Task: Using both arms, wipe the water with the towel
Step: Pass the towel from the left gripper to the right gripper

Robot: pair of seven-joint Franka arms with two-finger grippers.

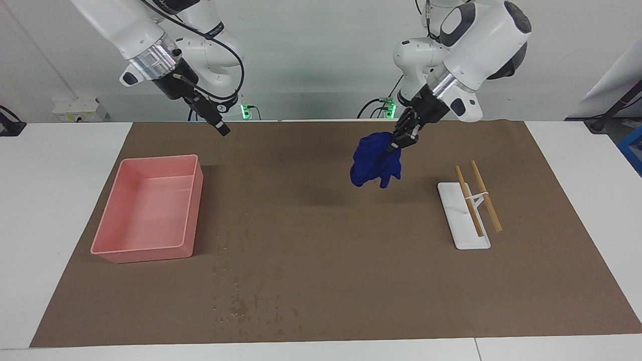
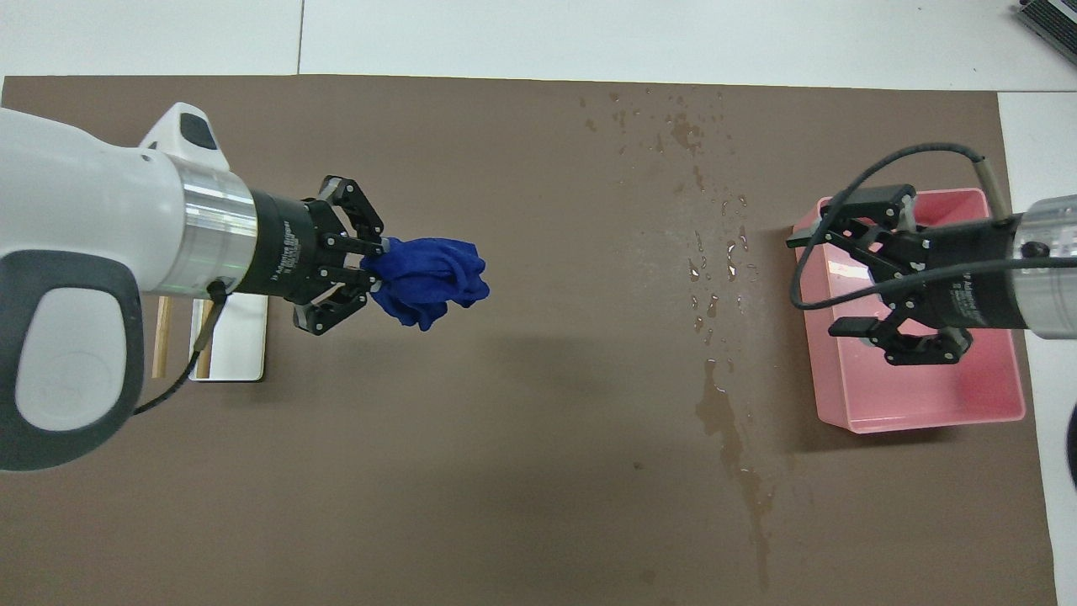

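We list the left gripper point(image 1: 399, 142) with fingertips pinched tight on the towel point(image 1: 374, 160), its arm slanting down from above and holding the bundle clear of the brown mat point(image 1: 321, 281), beside the white rack point(image 1: 464, 223) with two wooden rods. The right gripper point(image 2: 829, 286) hangs with fingers spread wide and empty over the pink bin point(image 2: 925, 412). The towel is a crumpled royal-blue clump hanging in folds.

Towel point(image 1: 375, 164) over mat point(image 1: 321, 281), between rack point(image 1: 464, 220) and tray point(image 1: 118, 249).
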